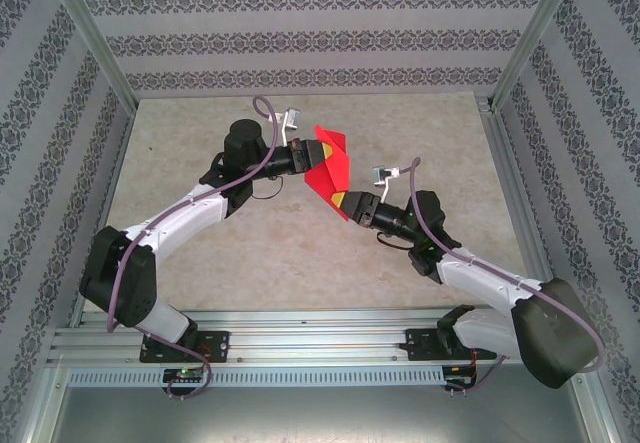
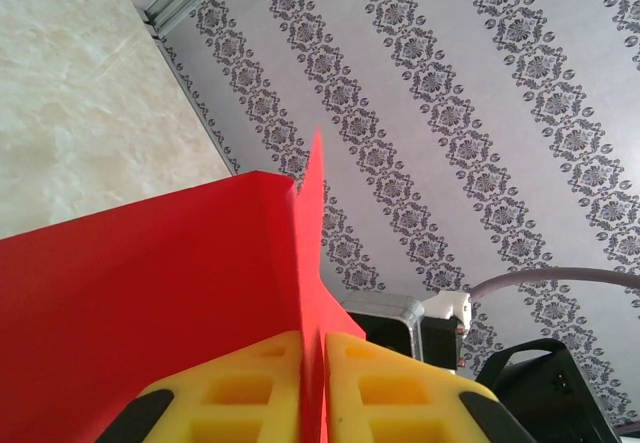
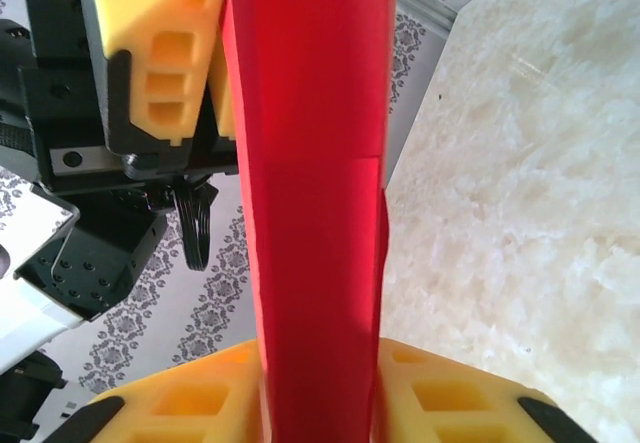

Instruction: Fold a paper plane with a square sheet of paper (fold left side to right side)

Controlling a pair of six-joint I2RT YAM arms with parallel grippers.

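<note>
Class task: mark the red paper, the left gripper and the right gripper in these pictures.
red paper (image 1: 333, 170), top view, middle of the folded sheet.
left gripper (image 2: 313, 351), left wrist view, between its yellow fingertips, clamping the paper.
right gripper (image 3: 320, 363), right wrist view, between its yellow fingertips, clamping the paper.

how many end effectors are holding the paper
2. The left end effector clamps the paper at its left edge; the right end effector clamps its near tip.

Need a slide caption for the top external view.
Left gripper and right gripper pinch opposite ends of a creased bright red paper sheet over the beige marbled table.
</note>
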